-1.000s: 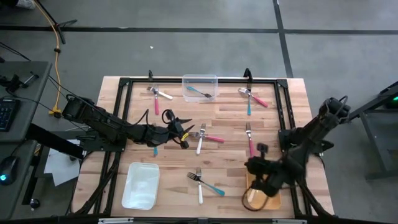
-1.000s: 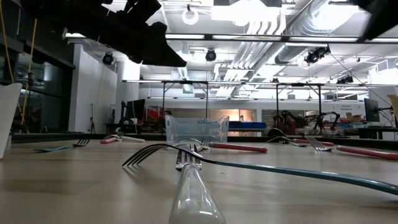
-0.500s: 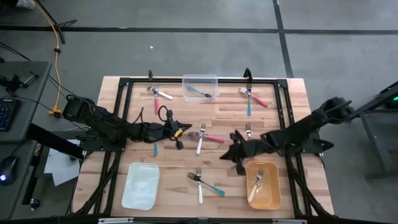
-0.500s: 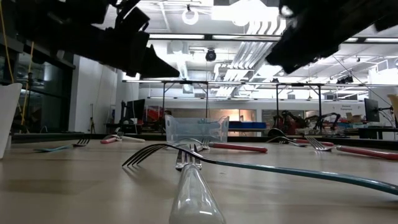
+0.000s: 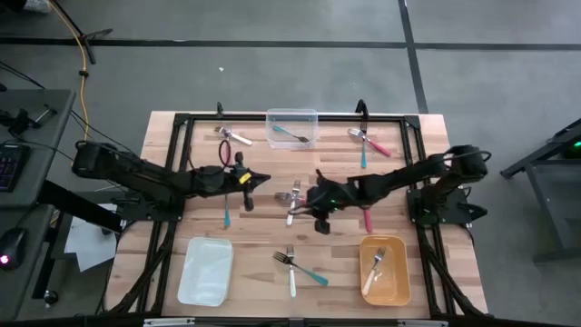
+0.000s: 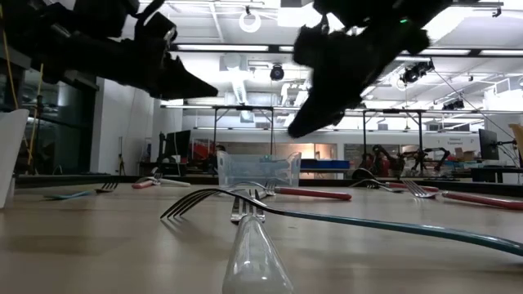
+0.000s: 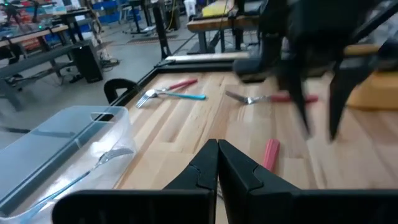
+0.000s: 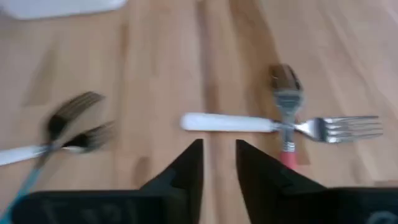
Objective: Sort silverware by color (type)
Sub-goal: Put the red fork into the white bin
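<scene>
Looking straight down, a wooden table (image 5: pixel 272 227) fills the middle, framed by black metal rails. At the near left sits a white tray (image 5: pixel 205 271), rectangular and plain. Above it the left gripper (image 5: pixel 252 179) hangs over the boards, its two dark fingers pressed together with nothing between them, as the left wrist view shows. Beside it lies a teal fork (image 5: pixel 226 211), partly hidden under the arm. Toward the far edge, a pink fork crosses a white one (image 5: pixel 238 138). A clear tub (image 5: pixel 291 128) at the far middle holds one teal fork (image 5: pixel 290 134). At the centre, a white fork (image 5: pixel 292 207) crosses a pink fork (image 5: pixel 300 197); the right gripper (image 5: pixel 320 211) hovers just beside them, fingers a little apart and holding nothing. Its wrist view shows the white handle (image 8: pixel 227 122) ahead, blurred. Near the front edge lie a white and teal pair (image 5: pixel 296 265). Farther right, another pink and teal pair (image 5: pixel 368 143) lies near the far edge. An orange tray (image 5: pixel 385 270) at the near right holds one fork (image 5: pixel 374 267), its handle white. No writing is readable anywhere.
</scene>
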### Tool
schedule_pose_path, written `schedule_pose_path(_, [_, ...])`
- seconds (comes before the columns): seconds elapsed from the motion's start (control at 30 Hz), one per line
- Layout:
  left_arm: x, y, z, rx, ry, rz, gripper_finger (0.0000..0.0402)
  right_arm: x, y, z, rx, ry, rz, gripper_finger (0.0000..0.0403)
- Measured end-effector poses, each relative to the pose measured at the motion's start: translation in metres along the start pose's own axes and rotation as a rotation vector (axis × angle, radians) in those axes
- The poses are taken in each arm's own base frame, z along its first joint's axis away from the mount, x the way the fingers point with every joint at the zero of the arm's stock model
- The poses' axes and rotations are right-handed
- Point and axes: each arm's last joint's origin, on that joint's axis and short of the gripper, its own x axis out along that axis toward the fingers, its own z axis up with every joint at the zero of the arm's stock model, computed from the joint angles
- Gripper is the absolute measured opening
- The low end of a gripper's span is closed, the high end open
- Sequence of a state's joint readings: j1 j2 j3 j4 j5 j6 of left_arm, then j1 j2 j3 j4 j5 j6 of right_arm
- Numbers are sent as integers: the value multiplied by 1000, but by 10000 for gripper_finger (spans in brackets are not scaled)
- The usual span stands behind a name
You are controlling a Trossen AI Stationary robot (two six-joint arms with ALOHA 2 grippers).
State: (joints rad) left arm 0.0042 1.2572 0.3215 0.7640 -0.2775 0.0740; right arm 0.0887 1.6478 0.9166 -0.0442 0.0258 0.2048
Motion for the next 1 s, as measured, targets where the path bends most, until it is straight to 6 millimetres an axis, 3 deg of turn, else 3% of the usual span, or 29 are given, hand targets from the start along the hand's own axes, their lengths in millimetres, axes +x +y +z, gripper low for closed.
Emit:
schedule_pose_path(0.2, [-7, 6, 3, -13, 7, 2, 1, 25, -21, 17, 12, 82, -93, 144])
schedule_pose_path(0.37, [-8, 5, 1, -20, 37, -2, 1, 51, -40, 10, 27, 174, -129, 149])
schedule_pose_path(0.57, [-9, 4, -1, -28, 63, -9, 1, 65, -51, 1, 75, 230, -140, 148])
schedule_pose_path(0.7, [-9, 4, -1, -25, 63, -9, 1, 67, -56, -2, 93, 250, -141, 118])
schedule_pose_path(0.87, [-8, 6, 0, -10, 53, 0, 1, 67, -56, -1, 82, 249, -123, 42])
schedule_pose_path(1.0, [-8, 7, 0, -11, 48, 7, 1, 67, -50, -1, 17, 245, -164, 42])
